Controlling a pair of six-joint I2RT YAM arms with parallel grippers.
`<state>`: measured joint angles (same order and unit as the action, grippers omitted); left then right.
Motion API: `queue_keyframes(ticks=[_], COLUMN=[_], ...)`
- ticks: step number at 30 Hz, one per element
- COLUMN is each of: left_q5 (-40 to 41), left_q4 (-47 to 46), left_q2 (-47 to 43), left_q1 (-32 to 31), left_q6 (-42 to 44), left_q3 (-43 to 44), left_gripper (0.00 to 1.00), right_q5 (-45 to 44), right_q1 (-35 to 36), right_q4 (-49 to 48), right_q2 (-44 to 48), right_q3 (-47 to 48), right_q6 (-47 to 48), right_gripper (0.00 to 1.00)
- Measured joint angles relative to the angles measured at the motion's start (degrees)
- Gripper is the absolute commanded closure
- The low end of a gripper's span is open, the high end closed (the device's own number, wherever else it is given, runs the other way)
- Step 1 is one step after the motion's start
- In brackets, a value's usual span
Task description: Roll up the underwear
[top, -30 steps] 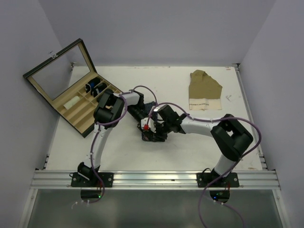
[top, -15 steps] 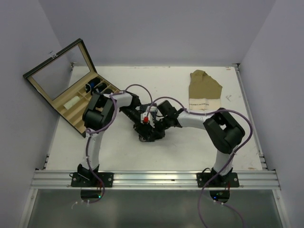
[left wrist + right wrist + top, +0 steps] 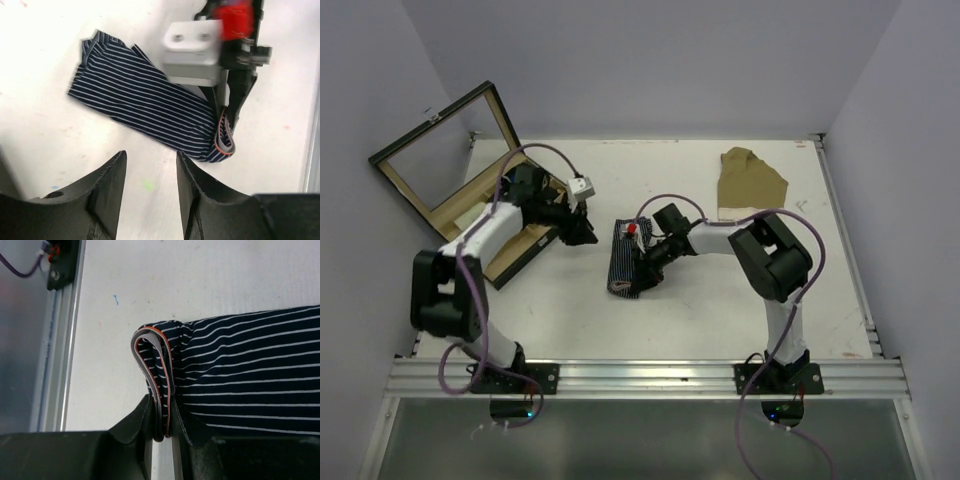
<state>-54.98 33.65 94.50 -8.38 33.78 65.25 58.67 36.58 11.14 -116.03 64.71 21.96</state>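
Observation:
The dark blue striped underwear (image 3: 622, 258) lies folded into a long strip at the table's middle. It also shows in the left wrist view (image 3: 140, 100) and the right wrist view (image 3: 245, 375). My right gripper (image 3: 640, 272) is shut on the folded grey, orange-edged waistband (image 3: 159, 375) at the strip's near end, fingers (image 3: 187, 432) pinching both layers. The right gripper also shows in the left wrist view (image 3: 231, 112). My left gripper (image 3: 586, 234) is open and empty, left of the strip above bare table (image 3: 150, 175).
An open wooden compartment box (image 3: 480, 245) with a glass lid (image 3: 445, 150) stands at the left, under my left arm. Tan underwear (image 3: 750, 190) lies at the back right. The metal rail (image 3: 640, 375) runs along the near table edge.
My left gripper has left the underwear and swung left toward the box. My right gripper has stayed on the waistband, and the garment now lies as a longer strip.

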Motion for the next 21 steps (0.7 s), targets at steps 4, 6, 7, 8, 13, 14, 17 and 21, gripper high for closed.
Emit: queue_keyframes(ticks=[4,6,7,8,13,14,17,21], left_q5=[6.5,9.1,10.7,12.4,18.6,19.6,22.2,25.0], left_q4=[-7.0,-8.7,-9.7,-11.0,-16.5,-17.5,-21.3,-27.6], left_q2=[-19.5,-26.0,-29.4,-32.3,-39.2,-38.9,-36.8,-33.1], left_q1=[-1.7,-4.9,-7.1,-9.6,-20.0,-21.2,-24.4,-27.5], left_q6=[8.1,11.8,14.4,16.9,28.3,29.9,33.5,36.4], left_q3=[-13.9,-19.5,-22.9,-26.4,-40.2,-41.4,-42.8,-42.8], left_gripper=[0.53,0.53,0.53,0.52,0.5,0.5,0.5,0.5], right_q5=[6.4,9.4,10.7,11.7,14.3,14.4,14.4,14.2], right_q1=[-1.6,-2.3,-2.6,-2.8,-3.4,-3.4,-3.3,-3.3], right_q4=[1.2,2.2,2.5,2.6,3.4,3.8,6.1,9.3], right_q2=[-5.6,-8.4,-9.5,-10.3,-12.7,-13.0,-13.8,-14.9], right_q3=[4.3,6.4,7.1,7.6,9.3,9.7,11.3,13.3], right_q6=[-5.1,-7.4,-8.5,-9.4,-12.9,-13.2,-13.7,-14.3], right_gripper=[1.0,1.0,1.0,1.0,1.0,1.0,1.0,1.0])
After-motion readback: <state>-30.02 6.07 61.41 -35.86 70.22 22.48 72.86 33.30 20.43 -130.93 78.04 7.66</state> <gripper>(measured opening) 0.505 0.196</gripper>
